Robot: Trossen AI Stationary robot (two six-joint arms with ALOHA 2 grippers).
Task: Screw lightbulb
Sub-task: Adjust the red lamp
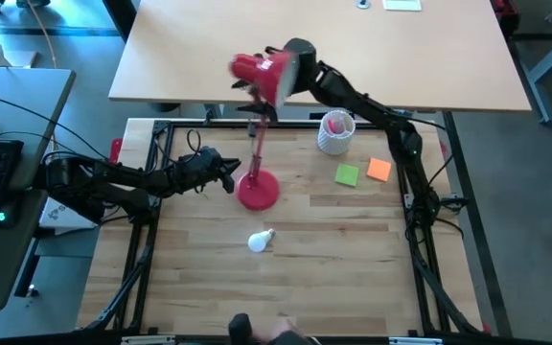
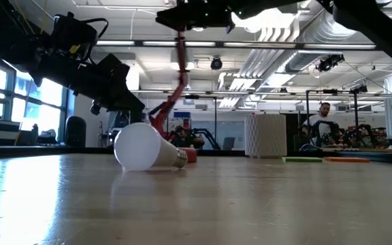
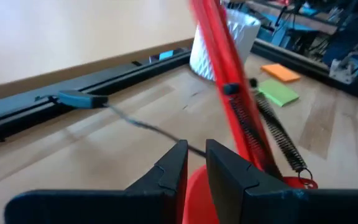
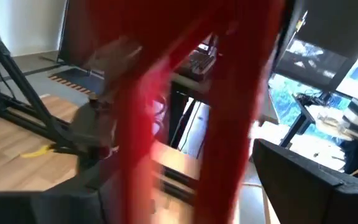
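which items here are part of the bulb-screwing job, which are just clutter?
Job: lightbulb lying on the table; red lamp; right gripper open around its arm; left gripper shut at its base.

Clutter: white pen cup, green note, orange note.

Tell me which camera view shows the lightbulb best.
The low view shows the lightbulb best: it lies on its side close to the camera, white globe and screw base both clear. The high view shows it small, lying free on the table. Neither wrist view shows it.
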